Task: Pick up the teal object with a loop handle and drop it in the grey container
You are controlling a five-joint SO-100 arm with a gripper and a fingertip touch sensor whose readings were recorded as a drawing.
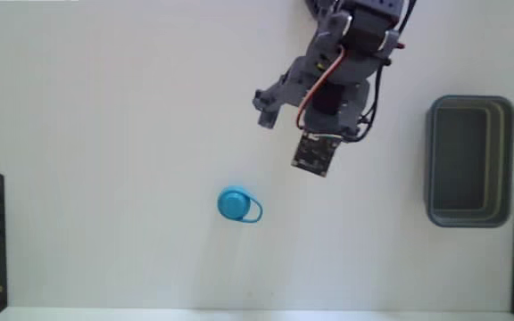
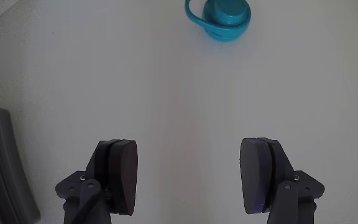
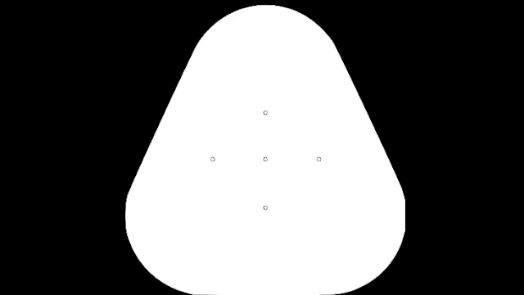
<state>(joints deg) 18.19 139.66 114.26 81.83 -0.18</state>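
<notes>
A: Which way does the teal object with a loop handle (image 2: 227, 18) point?

B: In the wrist view its round body sits at the top edge, ahead of the fingers and slightly toward the right-hand one. The loop sticks out to the left, so its long axis runs across the picture, crosswise to the direction the fingers point. In the fixed view the same teal object (image 1: 236, 204) lies on the white table (image 1: 105, 134) with the loop toward the right and a little downward.

A: Is it touching anything?

B: Only the table. It lies well ahead of the fingertips and apart from them.

A: And the arm's pose?

B: In the fixed view the arm (image 1: 346, 62) reaches in from the top edge and leans down-left, with the wrist camera's board at its lower end. The gripper (image 2: 188, 177) rises from the bottom of the wrist view. Its left finger (image 2: 120, 174) and right finger (image 2: 260, 174) stand far apart, with bare table between them and nothing held.

A: Where is the grey container (image 1: 469, 160)?

B: In the fixed view it lies to the right of the arm, long axis up and down, well apart from the teal object. In the wrist view a dark grey edge (image 2: 2, 168) shows outside the left finger, at the left border; it appears to be the container's wall.
</notes>
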